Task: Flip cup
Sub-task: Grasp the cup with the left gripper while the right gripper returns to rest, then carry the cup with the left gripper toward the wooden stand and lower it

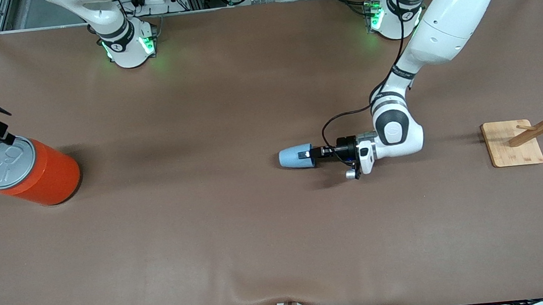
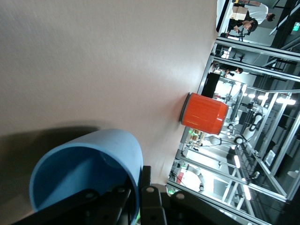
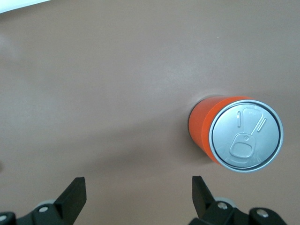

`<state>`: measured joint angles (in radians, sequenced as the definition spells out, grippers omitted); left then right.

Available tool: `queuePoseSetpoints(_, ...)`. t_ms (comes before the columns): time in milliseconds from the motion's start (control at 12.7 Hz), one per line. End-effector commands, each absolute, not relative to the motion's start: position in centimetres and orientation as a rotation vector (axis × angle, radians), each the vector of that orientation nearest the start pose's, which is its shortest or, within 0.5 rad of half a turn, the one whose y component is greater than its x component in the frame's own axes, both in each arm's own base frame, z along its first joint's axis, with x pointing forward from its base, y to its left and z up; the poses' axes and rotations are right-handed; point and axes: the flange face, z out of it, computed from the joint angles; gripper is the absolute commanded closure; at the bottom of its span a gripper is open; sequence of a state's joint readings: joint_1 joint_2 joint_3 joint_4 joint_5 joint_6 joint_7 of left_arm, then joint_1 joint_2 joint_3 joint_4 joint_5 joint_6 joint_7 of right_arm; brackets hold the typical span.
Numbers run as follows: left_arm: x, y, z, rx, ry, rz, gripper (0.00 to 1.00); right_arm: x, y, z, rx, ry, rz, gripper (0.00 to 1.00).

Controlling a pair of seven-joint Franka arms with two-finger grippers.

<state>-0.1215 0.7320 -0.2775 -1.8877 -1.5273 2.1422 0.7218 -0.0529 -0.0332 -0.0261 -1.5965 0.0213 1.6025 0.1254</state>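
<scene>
Between the left pincer's [image 1: 310, 153] fingers: cup [image 1: 296, 156], on its side, rim clamped for turning; right pincer [image 3: 136, 199] spread wide, waiting above orange can [image 3: 234, 133].

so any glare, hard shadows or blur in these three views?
Front view: even light, green base LEDs spill onto the table, soft shadow under the cup held in the left pincer. Left wrist view: cup close and soft-edged, dark shadow beside it, orange can sharp. Right wrist view: mild sheen on the can's lid; open right pincer.
</scene>
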Motion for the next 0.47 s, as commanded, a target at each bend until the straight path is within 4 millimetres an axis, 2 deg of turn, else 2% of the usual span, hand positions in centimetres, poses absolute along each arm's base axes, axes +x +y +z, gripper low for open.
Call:
queuePoseSetpoints(0, 57.0, -24.0, 17.8, 2.022, 0.192, -0.251, 1.0, 54.5, -5.8, 63.6, -3.031, 0.345, -0.013, 0.0)
queuePoseSetpoints(79, 57.9, -22.6, 20.3, 2.108, 0.185, -0.269, 1.0, 54.4, -6.4, 64.5, -3.004, 0.362, -0.035, 0.0)
queuePoseSetpoints(236, 59.5, -19.1, 25.1, 2.301, 0.177, -0.27, 1.0, 54.7, -6.3, 65.6, -3.019, 0.356, -0.07, 0.0)
queuePoseSetpoints(315, 60.1, -16.7, 26.8, 2.408, 0.172, -0.255, 1.0, 54.6, -6.5, 65.7, -3.017, 0.36, -0.072, 0.0)
queuePoseSetpoints(393, 60.5, -14.6, 27.5, 2.502, 0.141, -0.241, 1.0, 54.6, -6.6, 65.7, -3.016, 0.362, -0.073, 0.0)
